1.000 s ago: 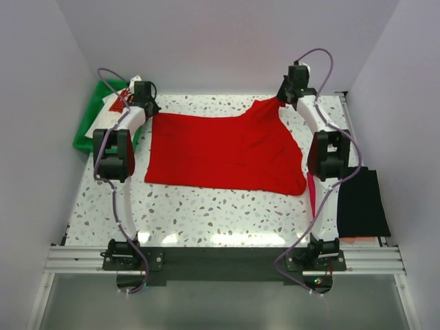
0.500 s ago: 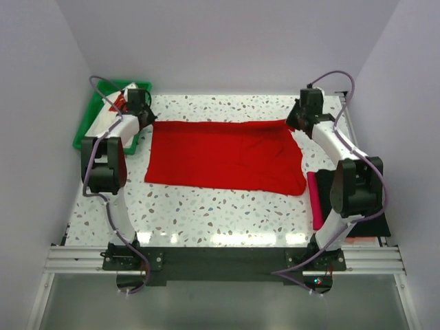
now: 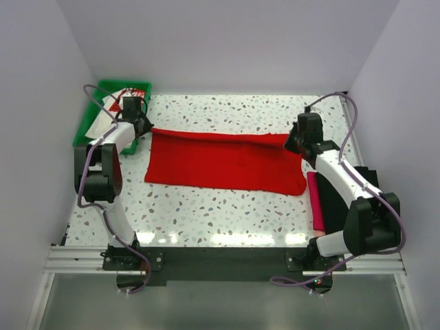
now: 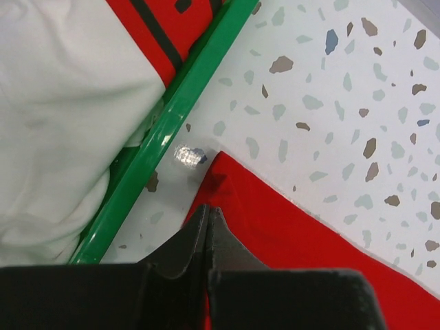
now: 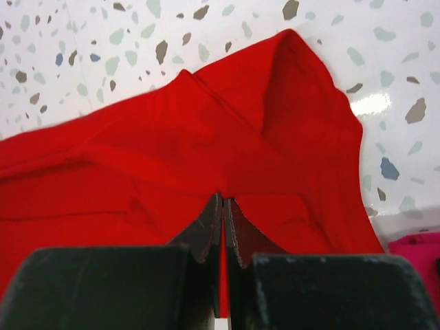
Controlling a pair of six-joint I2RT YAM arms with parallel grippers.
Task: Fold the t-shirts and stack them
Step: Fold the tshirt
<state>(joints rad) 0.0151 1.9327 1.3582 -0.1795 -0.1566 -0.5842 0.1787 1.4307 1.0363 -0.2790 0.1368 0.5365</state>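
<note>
Shirt in hand: red shirt (image 3: 223,161), flat on the table (image 3: 206,213), with one end just beside the tray (image 3: 86,124) and the rest stretching away from it.
Long axis: runs straight away from the tray, left to right across both arms. The short axis runs from far edge to near hem.
Left gripper (image 4: 207,213): at the far corner nearest the tray, just off its green rim. The fingers are pressed together with red cloth pinched between them.
Right gripper (image 5: 223,201): at the far corner farthest from the tray. The fingers are narrow, nipping a raised peak of red cloth.
Key relation: each arm holds its own end of the far edge, and the body of the shirt lies on the near side of both finger pairs. The end away from the tray sits slightly nearer the arm bases.
Step, as judged: a lengthwise fold, far edge toward near hem, not yet finished.
Next move calls for: both ends travelling together across the short axis, with the edge kept taut.
Risk: uneven travel would skew the fold.
Other shirts: white shirt (image 4: 62,103) lies in the tray. Magenta shirt (image 3: 316,199) and black shirt (image 3: 337,210) lie past the end farthest from the tray.
</note>
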